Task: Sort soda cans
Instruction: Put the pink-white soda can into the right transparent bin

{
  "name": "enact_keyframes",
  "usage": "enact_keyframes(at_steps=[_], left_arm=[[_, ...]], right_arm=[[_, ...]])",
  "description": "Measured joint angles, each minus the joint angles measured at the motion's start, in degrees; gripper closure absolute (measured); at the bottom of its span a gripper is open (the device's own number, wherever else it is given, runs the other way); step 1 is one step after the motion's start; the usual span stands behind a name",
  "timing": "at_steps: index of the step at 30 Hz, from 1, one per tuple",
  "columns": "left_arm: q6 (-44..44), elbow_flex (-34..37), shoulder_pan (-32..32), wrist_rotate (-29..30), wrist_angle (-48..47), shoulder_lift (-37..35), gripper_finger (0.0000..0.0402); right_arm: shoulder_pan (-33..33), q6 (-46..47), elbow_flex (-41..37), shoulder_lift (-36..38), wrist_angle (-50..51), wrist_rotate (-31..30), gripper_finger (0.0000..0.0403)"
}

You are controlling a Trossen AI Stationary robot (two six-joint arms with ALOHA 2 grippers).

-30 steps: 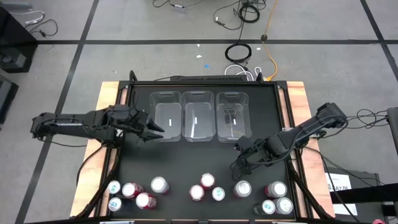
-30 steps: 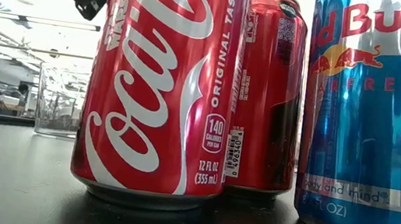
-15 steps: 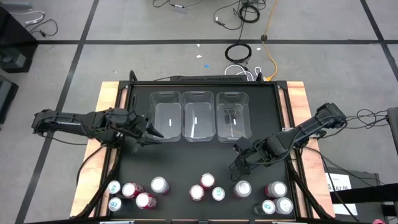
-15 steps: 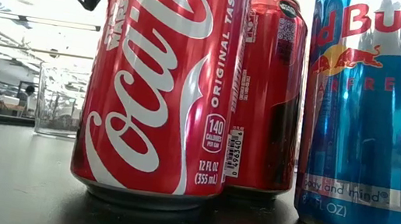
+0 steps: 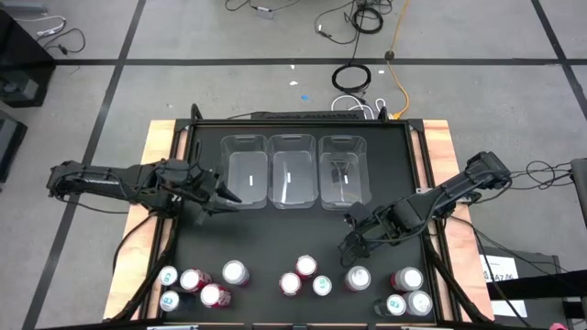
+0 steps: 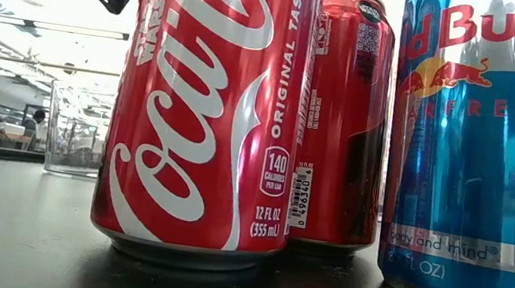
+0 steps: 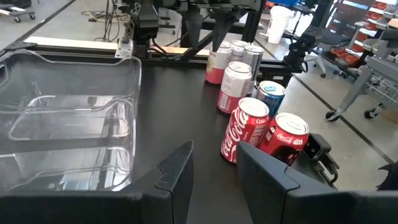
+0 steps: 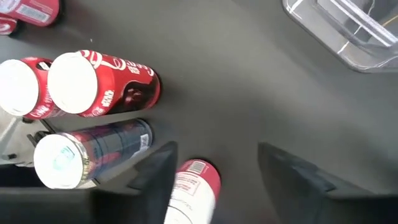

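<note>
I note the right gripper [image 8: 214, 171] open above a pink can [image 8: 189, 196], which stands between its spread fingers, untouched.

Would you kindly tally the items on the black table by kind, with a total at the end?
Soda cans: 12
Clear plastic bins: 3
Total: 15

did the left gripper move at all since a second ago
Yes. In the high view the left gripper has pulled back slightly, away from the leftmost clear bin and a little toward the cans.
</note>
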State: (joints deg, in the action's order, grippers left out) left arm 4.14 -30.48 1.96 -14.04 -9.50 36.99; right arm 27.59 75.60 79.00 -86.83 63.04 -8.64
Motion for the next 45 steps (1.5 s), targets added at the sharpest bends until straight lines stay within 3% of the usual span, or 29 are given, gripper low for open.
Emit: enact_keyframes(at_steps=[6,10,28,36,45], left_arm=[[0.02,0.0,0.0,0.0,0.0,0.0,0.0271],[0.02,0.0,0.0,0.0,-0.01,0.0,0.0271],[-0.02,0.0,0.0,0.0,-0.02,0.0,0.0271],[-0.02,0.0,0.0,0.0,-0.02,0.0,0.0271],[-0.04,0.0,0.0,0.0,-0.02,0.0,0.0271]], right_arm=[[0.0,-0.6,0.0,0.0,0.89,0.0,0.0082],[-0.02,-4.15,0.0,0.0,0.97,-0.18,0.0056],[-0.6,-4.32,-0.02,0.02,-3.58,-0.24,0.0047],[-1.29,-3.79,-0.02,0.02,-0.87,-0.76,0.0006],[-1.27,-3.83,-0.02,0.02,-2.05,1.34,0.0016]])
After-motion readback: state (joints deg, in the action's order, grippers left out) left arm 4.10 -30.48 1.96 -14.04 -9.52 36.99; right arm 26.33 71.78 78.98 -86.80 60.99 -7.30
